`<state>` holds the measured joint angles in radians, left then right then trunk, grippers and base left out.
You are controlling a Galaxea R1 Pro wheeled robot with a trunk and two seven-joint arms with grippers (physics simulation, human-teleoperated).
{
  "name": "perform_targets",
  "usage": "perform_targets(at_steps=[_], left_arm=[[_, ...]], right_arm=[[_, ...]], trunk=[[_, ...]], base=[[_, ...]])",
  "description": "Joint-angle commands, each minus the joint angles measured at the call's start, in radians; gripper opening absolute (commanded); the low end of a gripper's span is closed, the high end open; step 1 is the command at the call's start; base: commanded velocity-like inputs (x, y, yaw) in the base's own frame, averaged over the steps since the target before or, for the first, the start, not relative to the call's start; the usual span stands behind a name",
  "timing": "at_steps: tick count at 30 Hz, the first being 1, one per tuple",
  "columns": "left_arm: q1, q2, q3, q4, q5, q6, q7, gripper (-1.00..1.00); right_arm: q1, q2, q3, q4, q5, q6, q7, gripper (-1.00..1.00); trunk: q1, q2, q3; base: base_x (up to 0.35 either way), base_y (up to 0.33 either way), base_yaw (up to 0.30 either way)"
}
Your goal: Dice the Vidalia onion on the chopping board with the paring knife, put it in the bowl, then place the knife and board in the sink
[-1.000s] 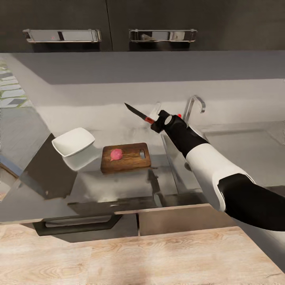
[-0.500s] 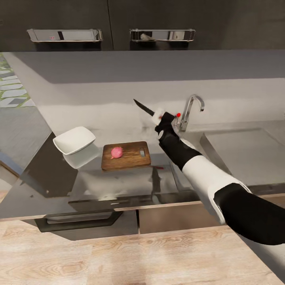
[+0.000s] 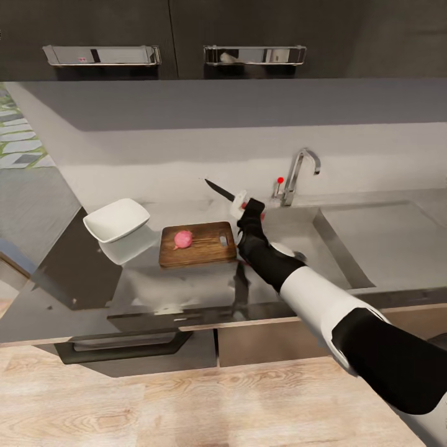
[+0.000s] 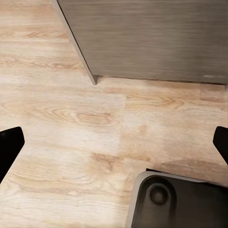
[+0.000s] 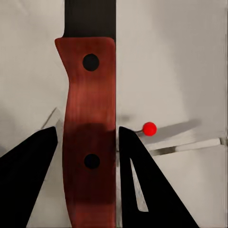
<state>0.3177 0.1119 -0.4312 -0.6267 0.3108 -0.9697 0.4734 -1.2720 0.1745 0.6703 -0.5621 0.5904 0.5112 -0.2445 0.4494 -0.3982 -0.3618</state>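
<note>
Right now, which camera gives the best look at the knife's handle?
The right wrist view: the paring knife handle fills it, rivets visible, clamped by the right gripper. The head view shows mainly the dark blade. The left wrist view faces wooden floor.

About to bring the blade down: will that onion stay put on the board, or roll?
The onion is round and sits loose on the flat chopping board, so it will probably roll under an off-centre press. Nothing braces it; the right claw holds only the paring knife.
</note>
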Motion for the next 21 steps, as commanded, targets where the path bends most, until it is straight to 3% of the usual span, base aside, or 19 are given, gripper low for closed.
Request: perform_targets(at_steps=[1, 4, 9, 12, 15, 21], left_arm=[[0.0, 0.001, -0.007, -0.003, 0.002, -0.001, 0.01, 1.0], [0.0, 0.001, -0.008, -0.004, 0.002, -0.001, 0.01, 1.0], [0.0, 0.001, -0.009, -0.004, 0.002, -0.001, 0.01, 1.0], [0.0, 0.002, -0.009, -0.005, 0.002, -0.001, 0.01, 1.0], [0.0, 0.001, -0.009, -0.005, 0.002, -0.001, 0.01, 1.0], [0.0, 0.001, -0.009, -0.004, 0.002, -0.002, 0.01, 1.0]], right_arm=[[-0.001, 0.0, 0.026, -0.011, 0.002, 0.009, -0.003, -1.0], [0.019, 0.0, 0.076, -0.089, -0.046, 0.018, -0.006, -1.0], [0.05, 0.0, 0.102, -0.172, -0.102, 0.021, -0.007, -1.0], [0.053, 0.0, 0.128, -0.18, -0.108, 0.022, -0.007, -1.0], [0.076, 0.0, 0.185, -0.183, -0.113, 0.022, -0.007, -1.0], [0.109, 0.0, 0.201, -0.183, -0.115, 0.023, -0.007, -1.0]], trunk=[[0.001, -0.002, -0.002], [0.001, -0.002, -0.002], [0.001, -0.002, -0.002], [0.001, -0.002, -0.002], [0.001, -0.002, -0.002], [0.001, -0.002, -0.002]], base=[[0.0, 0.0, 0.0], [0.0, 0.038, 0.0], [0.0, 0.126, 0.0], [0.0, 0.145, 0.0], [0.0, 0.15, 0.0], [0.0, 0.119, 0.0]])
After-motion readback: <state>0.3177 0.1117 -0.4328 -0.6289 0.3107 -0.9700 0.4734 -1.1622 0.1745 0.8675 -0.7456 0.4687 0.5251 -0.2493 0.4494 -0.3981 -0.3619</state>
